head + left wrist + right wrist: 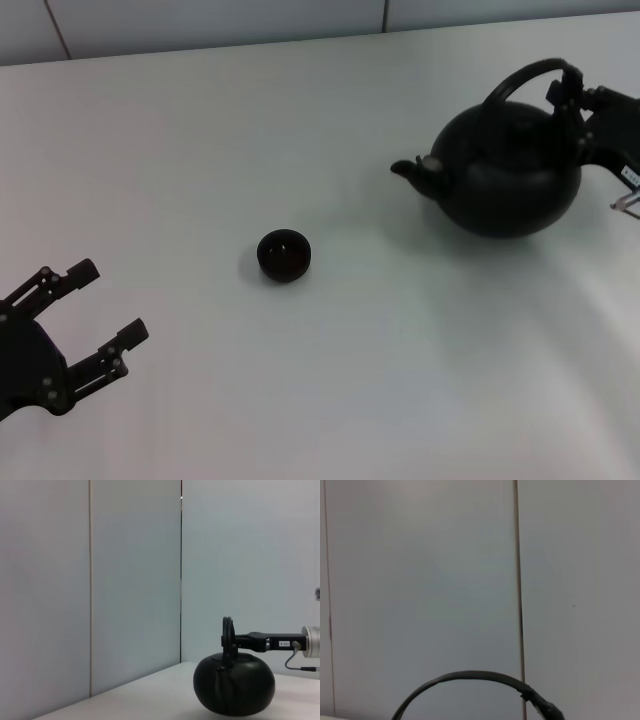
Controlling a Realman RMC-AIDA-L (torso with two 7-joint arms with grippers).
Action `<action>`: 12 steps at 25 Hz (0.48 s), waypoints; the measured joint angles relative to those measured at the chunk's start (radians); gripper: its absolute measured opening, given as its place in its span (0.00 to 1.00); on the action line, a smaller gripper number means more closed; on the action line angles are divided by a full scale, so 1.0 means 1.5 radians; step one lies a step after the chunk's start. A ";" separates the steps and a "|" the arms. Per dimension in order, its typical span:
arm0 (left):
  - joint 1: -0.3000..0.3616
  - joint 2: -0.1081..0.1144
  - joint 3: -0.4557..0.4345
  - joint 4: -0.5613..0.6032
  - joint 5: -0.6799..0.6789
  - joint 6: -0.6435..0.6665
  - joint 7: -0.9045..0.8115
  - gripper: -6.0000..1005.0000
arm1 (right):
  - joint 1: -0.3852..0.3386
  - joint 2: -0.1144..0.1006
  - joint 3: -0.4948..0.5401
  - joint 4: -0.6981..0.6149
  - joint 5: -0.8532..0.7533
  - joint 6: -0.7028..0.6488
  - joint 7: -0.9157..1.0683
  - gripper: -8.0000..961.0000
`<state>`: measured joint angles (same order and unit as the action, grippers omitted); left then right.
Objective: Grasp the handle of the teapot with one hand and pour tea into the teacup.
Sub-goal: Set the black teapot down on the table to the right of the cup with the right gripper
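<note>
The matte-black teapot is held upright just above the white table at the right, its spout pointing left toward the teacup, a tiny black bowl near the table's middle. My right gripper reaches in from the right and is closed on the upper right side of the arched handle. The left wrist view shows the teapot, the handle and the right gripper holding it. The right wrist view shows only the handle's arc. My left gripper is open and empty at the lower left.
The white table runs back to a pale panelled wall. A thin cable hangs by the right arm at the right edge.
</note>
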<state>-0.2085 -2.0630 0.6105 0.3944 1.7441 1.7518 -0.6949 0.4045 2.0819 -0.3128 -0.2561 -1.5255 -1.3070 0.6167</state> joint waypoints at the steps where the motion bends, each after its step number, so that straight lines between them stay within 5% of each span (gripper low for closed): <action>1: 0.000 0.000 0.000 0.000 0.000 0.000 0.000 0.81 | -0.001 0.000 0.000 0.004 0.000 0.001 -0.005 0.10; 12: 0.000 0.000 -0.001 -0.002 0.000 0.000 0.000 0.81 | -0.001 0.000 0.000 0.023 0.001 0.004 -0.017 0.10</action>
<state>-0.2081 -2.0631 0.6094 0.3911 1.7441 1.7517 -0.6949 0.4027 2.0820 -0.3129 -0.2223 -1.5246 -1.3016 0.5909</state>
